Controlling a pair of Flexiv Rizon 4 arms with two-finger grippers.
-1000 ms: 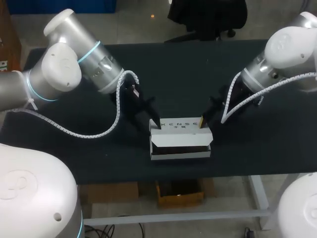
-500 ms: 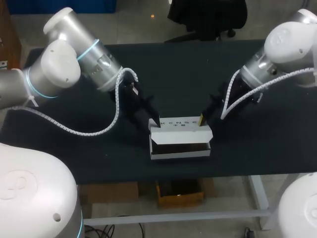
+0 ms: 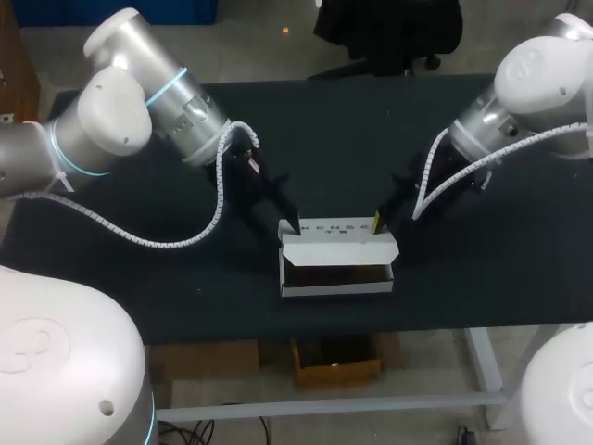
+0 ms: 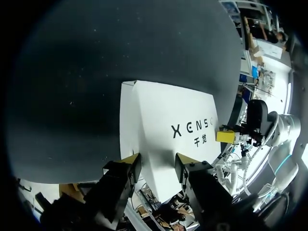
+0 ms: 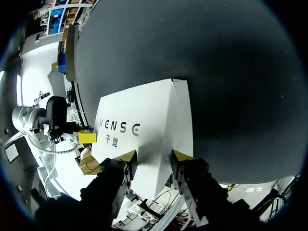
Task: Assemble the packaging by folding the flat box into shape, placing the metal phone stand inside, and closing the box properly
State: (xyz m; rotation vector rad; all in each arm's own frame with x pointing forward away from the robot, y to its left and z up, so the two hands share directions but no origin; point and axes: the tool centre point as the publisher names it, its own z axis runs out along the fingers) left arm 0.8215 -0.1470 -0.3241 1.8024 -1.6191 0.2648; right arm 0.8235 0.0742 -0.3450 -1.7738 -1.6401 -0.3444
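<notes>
A white box (image 3: 337,287) stands near the table's front edge, its inside dark, and I cannot tell what lies in it. Its printed lid (image 3: 338,232) leans back behind the opening. My left gripper (image 3: 291,224) is at the lid's left back corner and my right gripper (image 3: 377,222) at its right back corner. In the left wrist view the lid (image 4: 178,115) stretches ahead of the left gripper (image 4: 158,163), whose open fingers rest at its near edge. The right wrist view shows the same: the lid (image 5: 144,120) lies ahead of the right gripper (image 5: 153,156), which is open.
The black table (image 3: 371,130) stretches behind the box and to both sides. The table's front edge (image 3: 334,326) runs a short way in front of the box.
The lid has tipped further back, showing more of the dark inside. Both grippers drew slightly back with it. The box has stayed in place.
</notes>
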